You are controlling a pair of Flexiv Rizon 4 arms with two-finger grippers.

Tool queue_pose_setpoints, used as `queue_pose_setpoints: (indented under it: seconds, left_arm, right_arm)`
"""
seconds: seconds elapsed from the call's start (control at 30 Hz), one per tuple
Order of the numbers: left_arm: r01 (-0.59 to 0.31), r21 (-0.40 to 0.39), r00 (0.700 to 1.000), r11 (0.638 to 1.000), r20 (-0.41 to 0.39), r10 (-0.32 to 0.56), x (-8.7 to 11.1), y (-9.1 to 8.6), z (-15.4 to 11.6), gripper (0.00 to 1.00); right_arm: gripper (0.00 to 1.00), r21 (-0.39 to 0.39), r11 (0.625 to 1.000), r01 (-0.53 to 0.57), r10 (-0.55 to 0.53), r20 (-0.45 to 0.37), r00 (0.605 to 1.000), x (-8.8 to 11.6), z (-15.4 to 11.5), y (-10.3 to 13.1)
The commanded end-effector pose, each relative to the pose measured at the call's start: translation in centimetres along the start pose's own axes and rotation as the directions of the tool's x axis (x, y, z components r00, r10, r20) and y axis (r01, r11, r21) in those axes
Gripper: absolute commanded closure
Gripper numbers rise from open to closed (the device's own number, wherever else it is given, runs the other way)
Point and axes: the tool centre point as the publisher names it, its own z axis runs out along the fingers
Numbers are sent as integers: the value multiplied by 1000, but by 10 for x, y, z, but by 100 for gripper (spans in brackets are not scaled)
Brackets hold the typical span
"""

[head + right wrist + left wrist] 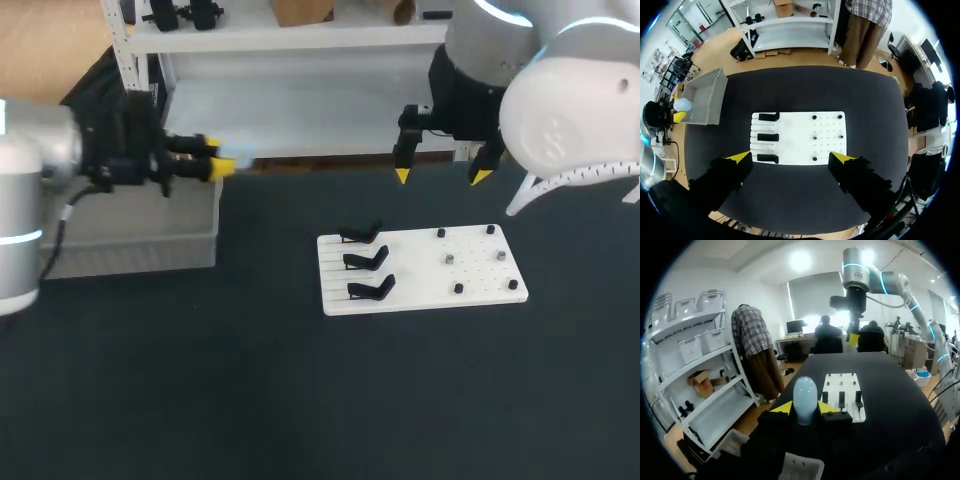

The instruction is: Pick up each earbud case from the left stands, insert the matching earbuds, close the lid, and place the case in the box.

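Observation:
My left gripper (220, 165) is shut on a pale blue earbud case (805, 399), its lid closed, held between the yellow tips above the grey box (130, 235) at the table's left. My right gripper (440, 177) hangs open and empty high over the far side of the white board (420, 290). Three black stands (365, 262) line the board's left part with nothing on them. Small dark and grey pieces (450, 258) dot its right part. From the right wrist view the board (800, 125) lies straight below the open fingers (740, 157).
The grey box (705, 97) stands at the table's left edge, beside a white shelf unit behind the table. Dark tabletop (300, 400) stretches in front of the board and to its right.

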Motion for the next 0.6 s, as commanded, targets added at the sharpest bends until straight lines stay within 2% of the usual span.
queue_pose_setpoints:
  seconds: [0.03,0.13,0.3,0.6]
  left_arm:
    - [24,-182,992,983,-119,-47,6,11,-41,100]
    - [52,-236,981,970,-169,-93,22,30,-49,100]
    - [108,-301,970,948,-178,-167,51,55,-55,100]
    - [178,-336,954,925,-170,-246,106,80,-56,100]
  right_arm:
    - [0,0,1000,-2,2,11,1000,3,0,-1]
    - [0,0,1000,-2,2,11,1000,3,0,-1]
    - [0,0,1000,-2,2,11,1000,3,0,-1]
    - [0,0,1000,-2,2,11,1000,3,0,-1]
